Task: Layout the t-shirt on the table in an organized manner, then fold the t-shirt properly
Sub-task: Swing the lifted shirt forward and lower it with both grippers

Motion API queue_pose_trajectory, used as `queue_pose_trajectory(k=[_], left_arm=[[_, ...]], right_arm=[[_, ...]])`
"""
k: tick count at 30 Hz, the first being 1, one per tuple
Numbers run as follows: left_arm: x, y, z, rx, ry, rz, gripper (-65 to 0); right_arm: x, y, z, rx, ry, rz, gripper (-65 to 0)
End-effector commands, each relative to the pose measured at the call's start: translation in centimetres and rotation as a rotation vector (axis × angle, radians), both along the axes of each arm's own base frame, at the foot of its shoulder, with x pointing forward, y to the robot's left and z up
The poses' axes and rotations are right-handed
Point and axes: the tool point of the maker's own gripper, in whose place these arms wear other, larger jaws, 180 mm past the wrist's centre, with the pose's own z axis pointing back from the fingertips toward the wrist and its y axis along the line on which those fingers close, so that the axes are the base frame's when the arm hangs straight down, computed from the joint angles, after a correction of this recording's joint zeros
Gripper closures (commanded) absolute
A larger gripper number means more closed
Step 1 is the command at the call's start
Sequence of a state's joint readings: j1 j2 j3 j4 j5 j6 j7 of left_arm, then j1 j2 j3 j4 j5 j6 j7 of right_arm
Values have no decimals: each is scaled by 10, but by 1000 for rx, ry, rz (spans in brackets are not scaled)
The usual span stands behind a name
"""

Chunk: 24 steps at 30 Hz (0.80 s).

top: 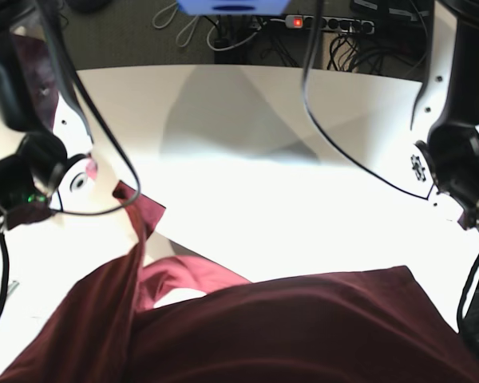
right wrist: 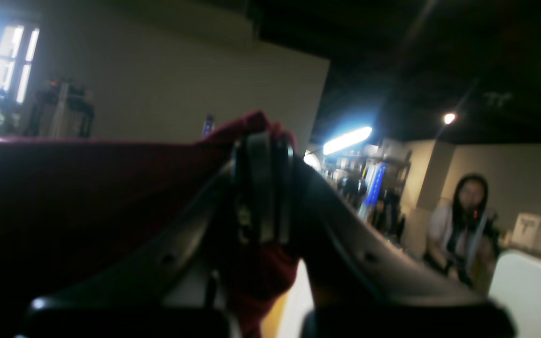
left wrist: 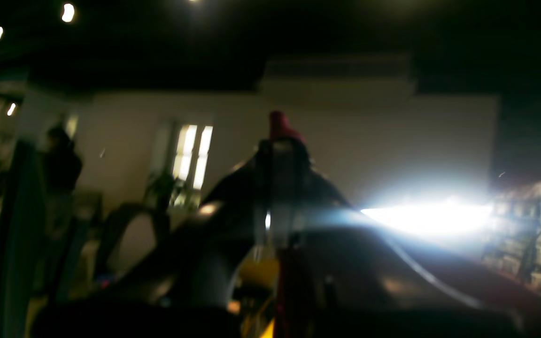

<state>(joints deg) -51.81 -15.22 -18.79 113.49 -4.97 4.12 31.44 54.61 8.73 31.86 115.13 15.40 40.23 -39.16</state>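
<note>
The dark maroon t-shirt is held up off the white table and fills the bottom of the base view, with one sleeve trailing down toward the tabletop. My right gripper is shut on a bunched edge of the t-shirt, which stretches away to the left in the right wrist view. My left gripper is shut too, and a small tuft of the t-shirt pokes out above its tips. Both wrist cameras look up into the room. Neither gripper's fingertips show in the base view.
The arm on the left and the arm on the right flank the table. Black cables hang over the tabletop. A power strip lies on the floor behind. A person sits beyond the table.
</note>
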Motion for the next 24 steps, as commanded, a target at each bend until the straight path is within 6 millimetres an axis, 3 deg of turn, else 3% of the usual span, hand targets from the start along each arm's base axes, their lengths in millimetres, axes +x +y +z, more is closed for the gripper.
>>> queue_pose_trajectory(k=[1, 6, 12, 16, 21, 24], left_arm=[[-9, -2, 15, 14, -46, 5, 0], [-16, -11, 29, 33, -84, -7, 0], [-18, -11, 27, 34, -86, -6, 0], [-2, -9, -2, 30, -2, -4, 0], [23, -13, -58, 8, 138, -26, 0], [28, -3, -91, -49, 204, -23, 0]], right_arm=[[-14, 3, 22, -11, -82, 8, 0], [-23, 2, 39, -12, -131, 7, 0], [-15, 2, 25, -10, -90, 5, 0], [-1, 2, -4, -6, -5, 10, 0], [14, 3, -51, -5, 120, 14, 0], [24, 5, -84, 12, 207, 29, 0]])
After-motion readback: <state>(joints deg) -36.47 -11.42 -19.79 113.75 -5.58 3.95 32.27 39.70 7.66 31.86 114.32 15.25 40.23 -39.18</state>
